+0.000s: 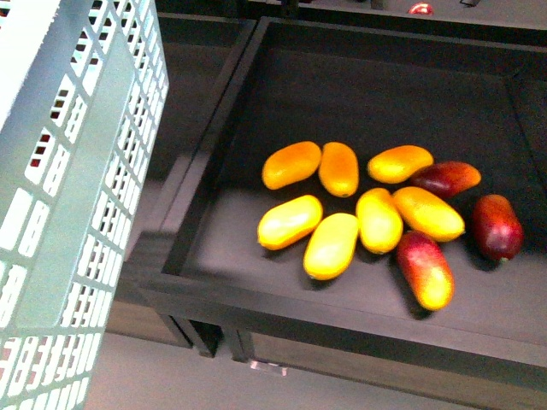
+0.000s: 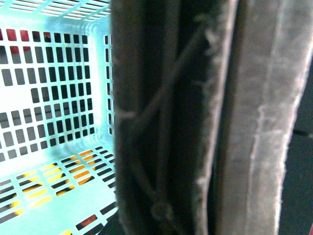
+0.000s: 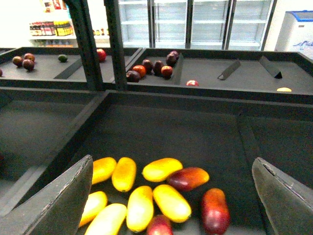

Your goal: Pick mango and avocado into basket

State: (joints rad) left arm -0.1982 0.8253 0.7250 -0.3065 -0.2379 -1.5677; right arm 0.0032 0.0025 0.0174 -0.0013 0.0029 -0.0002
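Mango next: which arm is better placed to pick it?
Right. Its pincer is open and faces the mangoes in the tray. The left wrist camera sees only the basket and its handle up close, so that arm seems tied up there.

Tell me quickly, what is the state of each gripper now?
Left gripper: cannot be told; a dark blurred shape blocks its wrist view beside the basket.
Right gripper: open, holding nothing.

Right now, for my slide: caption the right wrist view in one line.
Open right gripper frames a cluster of yellow and red mangoes in a dark tray, with more fruit bins behind.
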